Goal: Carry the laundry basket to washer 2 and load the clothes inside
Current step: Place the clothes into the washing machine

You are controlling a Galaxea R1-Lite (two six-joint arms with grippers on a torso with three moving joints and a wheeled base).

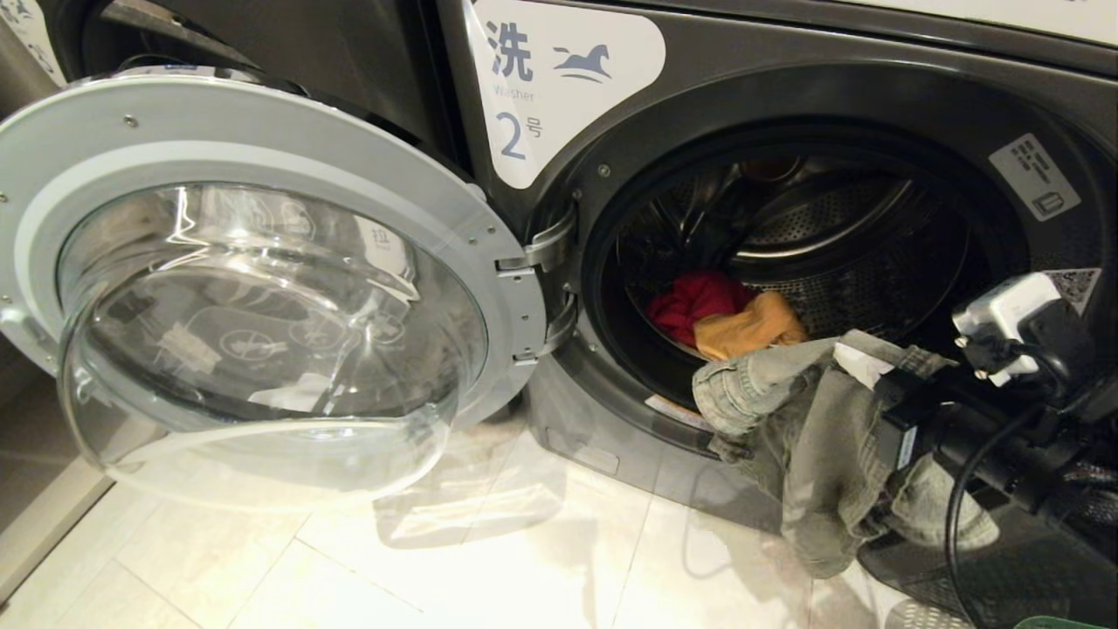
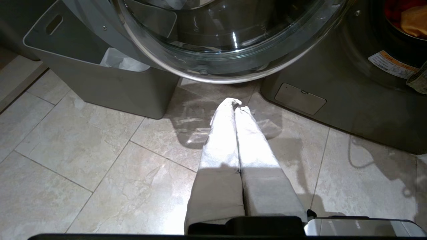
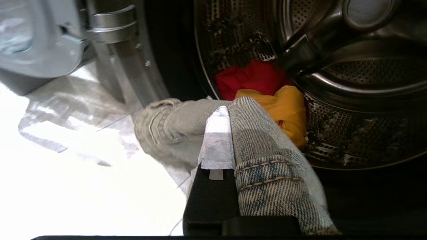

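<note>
Nearest, the right gripper [image 1: 860, 362] has its fingers clamped on the denim garment [image 1: 803, 437], limp, coarse-woven folds hanging at the door rim of washer 2 [image 1: 786, 253], probably for feeding in. Deeper, the red garment [image 1: 694, 301] and yellow cloth [image 1: 751, 325] lie crumpled on the perforated steel drum. The left gripper [image 2: 233, 104] hangs over the floor tiles, fingers together.

Pale tiled floor [image 2: 83, 160] carries washer 2 [image 1: 786, 105] and a grey bin [image 2: 100, 83] beside it.
</note>
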